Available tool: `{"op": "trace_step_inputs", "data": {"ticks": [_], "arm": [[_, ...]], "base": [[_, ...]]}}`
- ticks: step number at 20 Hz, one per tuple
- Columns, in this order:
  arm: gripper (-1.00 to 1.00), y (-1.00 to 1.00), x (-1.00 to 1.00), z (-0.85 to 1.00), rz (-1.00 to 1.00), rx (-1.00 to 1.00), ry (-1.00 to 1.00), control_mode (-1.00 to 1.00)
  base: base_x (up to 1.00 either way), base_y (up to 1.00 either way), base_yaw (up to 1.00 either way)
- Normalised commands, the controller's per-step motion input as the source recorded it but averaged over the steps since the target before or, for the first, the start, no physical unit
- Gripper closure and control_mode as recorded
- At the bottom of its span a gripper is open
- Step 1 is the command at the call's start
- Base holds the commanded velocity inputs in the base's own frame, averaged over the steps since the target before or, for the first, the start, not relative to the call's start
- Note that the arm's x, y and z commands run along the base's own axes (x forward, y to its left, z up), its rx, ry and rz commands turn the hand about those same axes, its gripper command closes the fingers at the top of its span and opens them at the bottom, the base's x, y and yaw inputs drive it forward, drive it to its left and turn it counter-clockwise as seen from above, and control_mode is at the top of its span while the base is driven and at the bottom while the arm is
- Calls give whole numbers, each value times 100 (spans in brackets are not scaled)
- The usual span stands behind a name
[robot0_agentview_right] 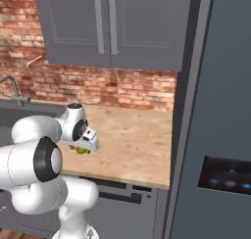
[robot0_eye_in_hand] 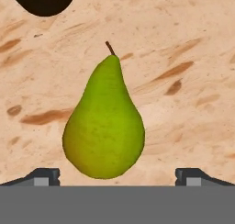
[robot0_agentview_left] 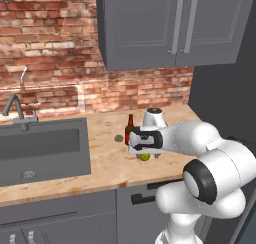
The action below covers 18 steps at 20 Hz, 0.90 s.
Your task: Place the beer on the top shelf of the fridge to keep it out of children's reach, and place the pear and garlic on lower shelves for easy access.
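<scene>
Hand view, pear (robot0_eye_in_hand: 104,122) lying between open pincer (robot0_eye_in_hand: 117,175) tips

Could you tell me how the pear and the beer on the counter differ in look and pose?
The pear is yellow-green and rounded, lying on its side; the beer is a dark brown bottle with a red label, standing upright. The beer is the taller of the two. The open gripper hovers over the pear, not the beer. Both rest on the wooden counter.
</scene>
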Motion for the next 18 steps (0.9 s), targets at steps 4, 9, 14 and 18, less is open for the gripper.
{"op": "trace_step_inputs", "data": {"ticks": [4,9,14,18], "arm": [[-100,0,13,-14,0,0,0,-100],[-100,0,12,-9,0,0,0,-100],[-100,0,10,-7,0,0,0,-100],[-100,2,3,-14,0,0,0,-100]], "base": [[0,0,0],[0,0,0],[0,0,0],[0,0,0]]}}
